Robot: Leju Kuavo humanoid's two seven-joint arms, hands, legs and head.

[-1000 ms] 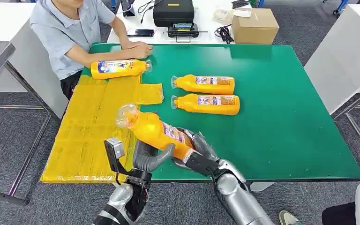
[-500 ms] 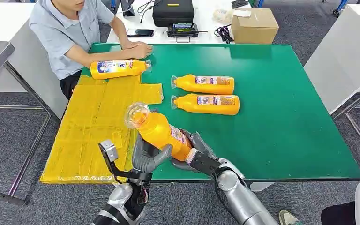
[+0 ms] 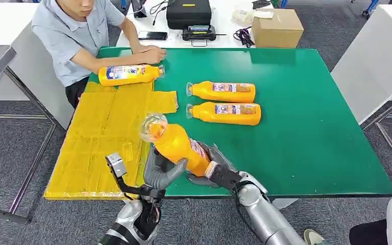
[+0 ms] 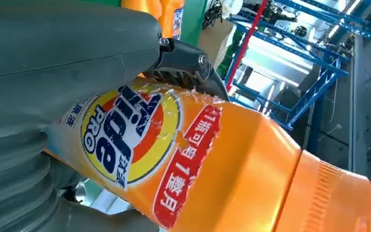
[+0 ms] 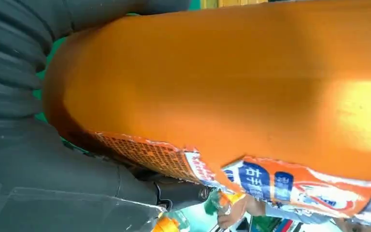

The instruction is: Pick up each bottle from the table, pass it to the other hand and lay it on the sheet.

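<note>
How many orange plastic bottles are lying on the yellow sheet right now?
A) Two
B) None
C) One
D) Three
C: one orange plastic bottle lies at the far end of the yellow sheet near the seated person; two more orange bottles lie on the green table top, and a fourth bottle is held up between the left hand and right hand.

Held bottle: we see glossy orange plastic, clear cap, torn paper label.
Sheet: yellow, creased, slightly shiny.
Table: slightly glossy green cover.
Arm: polished silver metal, at 6 o'clock.
Box: matt cardboard.
</note>
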